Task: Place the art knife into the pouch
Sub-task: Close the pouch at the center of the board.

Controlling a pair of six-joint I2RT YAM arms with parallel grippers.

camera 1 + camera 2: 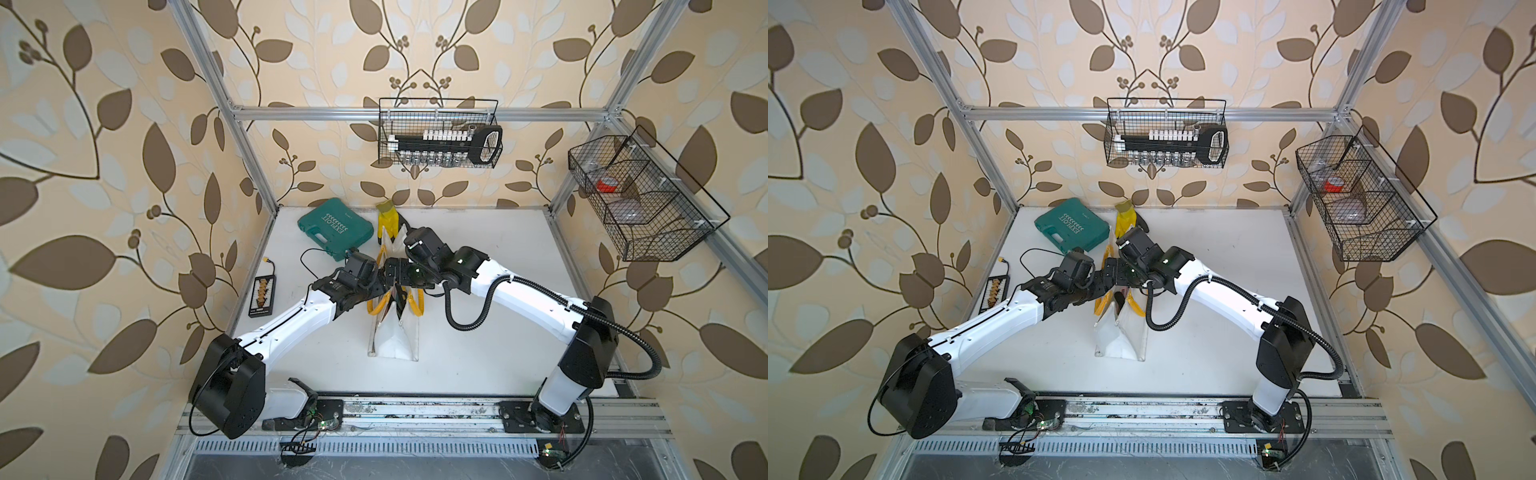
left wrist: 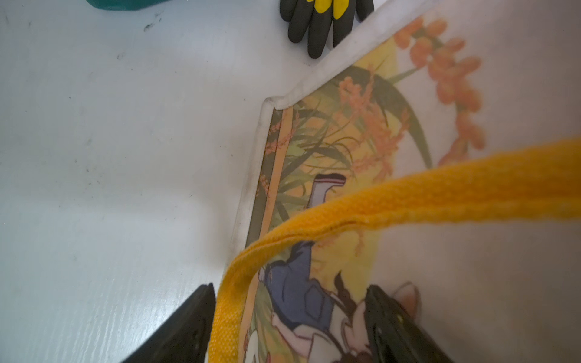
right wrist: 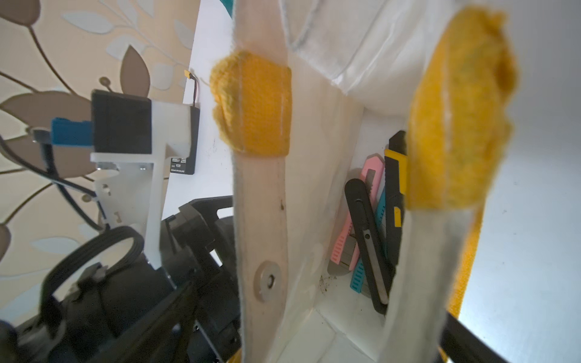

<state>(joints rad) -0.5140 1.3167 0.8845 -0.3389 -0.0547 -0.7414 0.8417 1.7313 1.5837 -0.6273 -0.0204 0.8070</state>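
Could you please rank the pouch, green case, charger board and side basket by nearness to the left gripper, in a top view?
1. pouch, at the left gripper
2. green case, behind-left
3. charger board, left edge
4. side basket, right wall

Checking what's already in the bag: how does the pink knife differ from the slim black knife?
Colour: the pink knife is pastel pink, while the black knife is black apart from a grey metal strip down its middle.
Edge: the pink knife has a ribbed side, the black knife smooth sides.
Layering: the black knife lies over the pink knife and hides part of it.
Both are slim cutters lying inside the bag.
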